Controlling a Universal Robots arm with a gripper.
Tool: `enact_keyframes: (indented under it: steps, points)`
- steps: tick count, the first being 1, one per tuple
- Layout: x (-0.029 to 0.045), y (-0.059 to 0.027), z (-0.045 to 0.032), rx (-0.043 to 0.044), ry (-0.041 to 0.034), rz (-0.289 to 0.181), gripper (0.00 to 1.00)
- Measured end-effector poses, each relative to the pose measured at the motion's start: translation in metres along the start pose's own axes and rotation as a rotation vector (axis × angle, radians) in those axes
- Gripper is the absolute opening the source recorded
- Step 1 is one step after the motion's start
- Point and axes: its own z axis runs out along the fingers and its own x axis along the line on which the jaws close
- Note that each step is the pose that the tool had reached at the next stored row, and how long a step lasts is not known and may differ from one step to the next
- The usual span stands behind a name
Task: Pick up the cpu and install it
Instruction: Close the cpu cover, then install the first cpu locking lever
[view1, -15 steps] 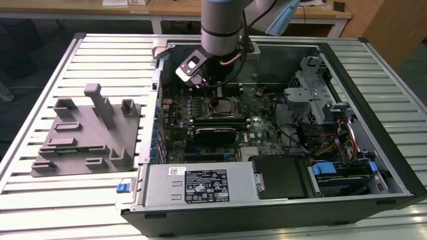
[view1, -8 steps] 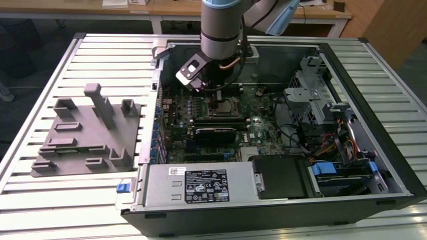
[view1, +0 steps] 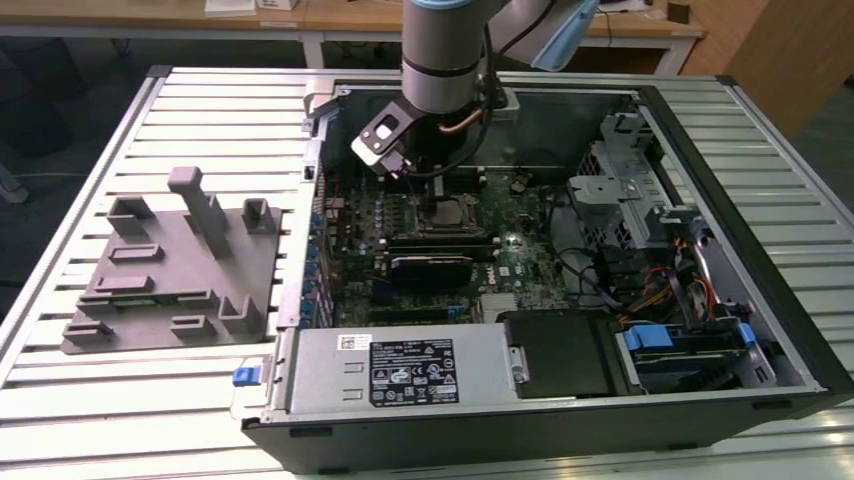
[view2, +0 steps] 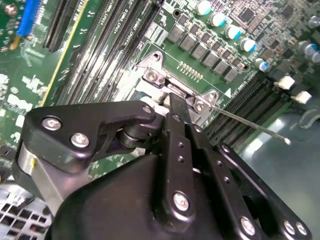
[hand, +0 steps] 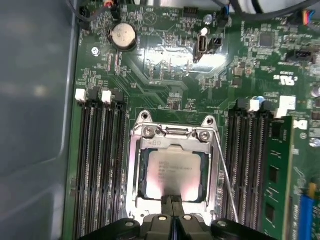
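The cpu, a thin silvery-grey square chip, lies flat inside the metal-framed socket on the green motherboard. In the exterior view the cpu sits in the socket near the middle of the open computer case. My gripper hangs just over the chip's edge, its two black fingers pressed together with nothing between them. In the second wrist view the fingertips of the gripper point down by the socket's screwed hinge end.
A thin metal socket lever runs along one side of the socket. Memory slots flank it on both sides. A grey plastic fixture block stands on the exterior view's left, and the power supply and drive cage fill the case.
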Motion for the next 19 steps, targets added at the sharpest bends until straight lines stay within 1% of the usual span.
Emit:
enact_keyframes:
  steps: [2, 9, 19]
  points:
    - [0.0000, 0.0001, -0.0018, -0.0001, 0.0001, 0.000, 0.11]
    - [-0.0004, 0.0078, -0.0018, 0.0000, 0.0000, 0.000, 0.11]
    - [-0.0006, 0.0130, -0.0018, 0.0000, 0.0000, 0.000, 0.11]
